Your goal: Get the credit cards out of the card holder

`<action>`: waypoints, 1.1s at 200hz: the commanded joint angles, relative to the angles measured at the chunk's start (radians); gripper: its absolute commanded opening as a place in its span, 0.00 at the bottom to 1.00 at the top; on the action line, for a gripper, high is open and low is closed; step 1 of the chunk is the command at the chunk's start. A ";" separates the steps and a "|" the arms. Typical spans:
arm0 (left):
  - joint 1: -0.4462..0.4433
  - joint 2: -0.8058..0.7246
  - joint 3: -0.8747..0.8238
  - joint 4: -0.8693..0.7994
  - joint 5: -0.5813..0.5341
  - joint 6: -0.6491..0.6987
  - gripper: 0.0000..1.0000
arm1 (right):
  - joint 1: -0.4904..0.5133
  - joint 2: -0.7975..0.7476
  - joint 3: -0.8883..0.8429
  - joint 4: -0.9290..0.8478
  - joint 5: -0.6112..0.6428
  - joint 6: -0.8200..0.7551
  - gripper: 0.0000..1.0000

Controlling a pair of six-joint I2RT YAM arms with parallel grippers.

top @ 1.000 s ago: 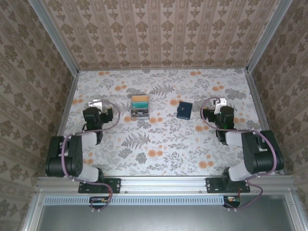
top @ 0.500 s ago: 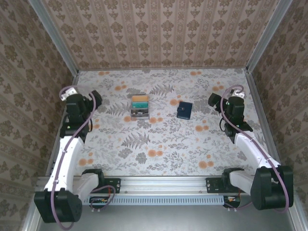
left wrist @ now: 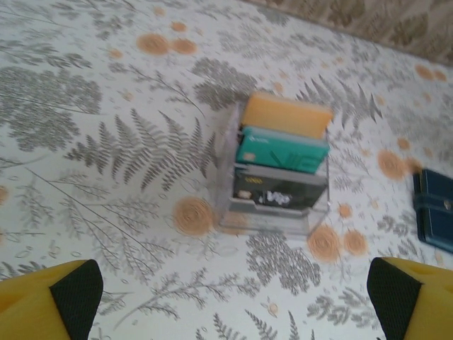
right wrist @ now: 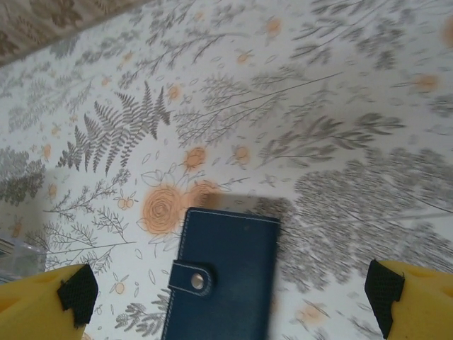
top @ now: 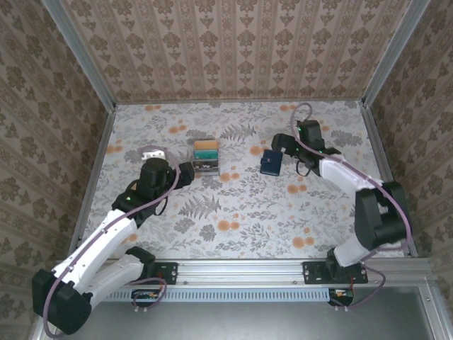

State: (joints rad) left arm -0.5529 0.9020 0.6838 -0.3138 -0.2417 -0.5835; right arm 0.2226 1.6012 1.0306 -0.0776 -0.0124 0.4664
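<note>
The card holder (top: 271,162) is a dark navy wallet lying flat mid-table, closed by a snap strap (right wrist: 192,278), so its inside is hidden. My right gripper (top: 281,146) hovers open just behind and above the card holder (right wrist: 233,255), one yellow finger (right wrist: 42,304) out to each side. Several credit cards stand in a clear slotted rack (top: 206,157): a yellow card (left wrist: 287,115), a teal card (left wrist: 283,149) and a dark card (left wrist: 279,193). My left gripper (top: 185,173) is open, near the rack's front left, holding nothing.
Aluminium rails and papered walls (top: 233,49) border the floral table (top: 233,212) at the back and both sides. The card holder shows at the right edge (left wrist: 433,212) of the left wrist view, a short gap from the clear rack (left wrist: 276,170).
Both arms swung inward from the table's sides. The left gripper came to the clear rack and the right gripper came over the navy card holder. Rack and holder have not moved.
</note>
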 commanded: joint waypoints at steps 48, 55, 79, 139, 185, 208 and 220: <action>-0.091 0.026 0.010 -0.055 -0.026 -0.012 1.00 | 0.072 0.366 0.339 -0.188 -0.075 -0.085 1.00; -0.093 0.026 0.013 -0.059 -0.019 -0.011 1.00 | 0.076 0.392 0.364 -0.196 -0.074 -0.092 1.00; -0.105 0.019 0.015 -0.064 -0.009 -0.014 1.00 | 0.079 0.460 0.436 -0.227 -0.056 -0.125 1.00; -0.127 0.013 0.028 -0.093 -0.002 -0.028 1.00 | 0.078 0.617 0.631 -0.358 -0.009 -0.209 1.00; -0.141 -0.031 -0.002 -0.079 -0.007 -0.046 1.00 | 0.080 0.497 0.426 -0.254 -0.058 -0.145 1.00; -0.141 -0.028 -0.007 -0.072 -0.008 -0.045 1.00 | 0.094 0.397 0.298 -0.207 -0.063 -0.103 1.00; -0.142 -0.023 -0.011 -0.071 -0.008 -0.048 1.00 | 0.113 0.342 0.232 -0.183 -0.064 -0.086 1.00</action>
State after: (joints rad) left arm -0.6868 0.8814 0.6838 -0.3862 -0.2470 -0.6106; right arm 0.3054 2.0487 1.3727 -0.2615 -0.0589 0.3183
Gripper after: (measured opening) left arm 0.999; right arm 0.999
